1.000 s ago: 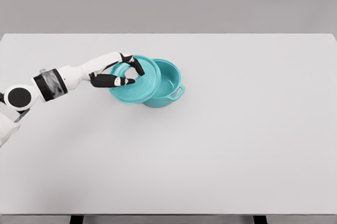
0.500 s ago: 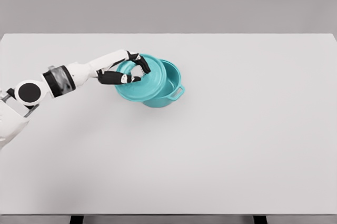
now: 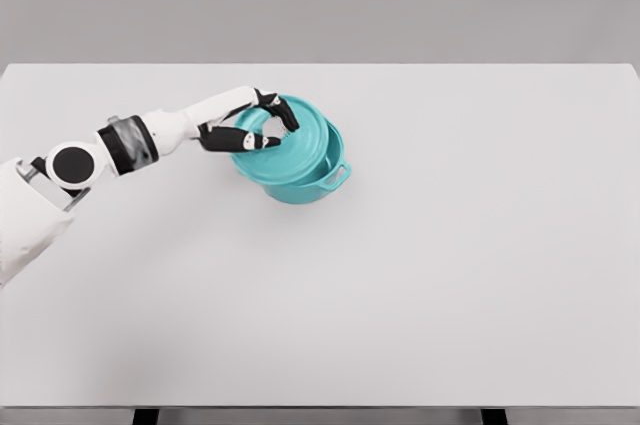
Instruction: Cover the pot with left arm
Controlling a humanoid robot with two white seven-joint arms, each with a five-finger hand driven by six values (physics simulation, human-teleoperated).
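Pot (image 3: 318, 183): teal throughout, handle at its 4 o'clock the same teal. Lid (image 3: 290, 150): matching teal, plain, no pattern. Left hand (image 3: 255, 127): white with black fingers and white tips. Left arm (image 3: 150, 135): white shell, a dark grey band at the forearm, a black round joint cap toward 8 o'clock. Table (image 3: 420, 265): uniform pale grey-white, unpatterned. Background wall (image 3: 320, 0): flat mid grey.

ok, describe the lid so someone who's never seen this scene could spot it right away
Start at the big white table: its only colour is a teal cluster left of centre, toward the far edge. The lid is the upper piece there, a shallow teal disc tilted over the pot, gripped by the left hand. Unlike the pot, which is deep and has a side handle, it is flat and does not rest on the table.
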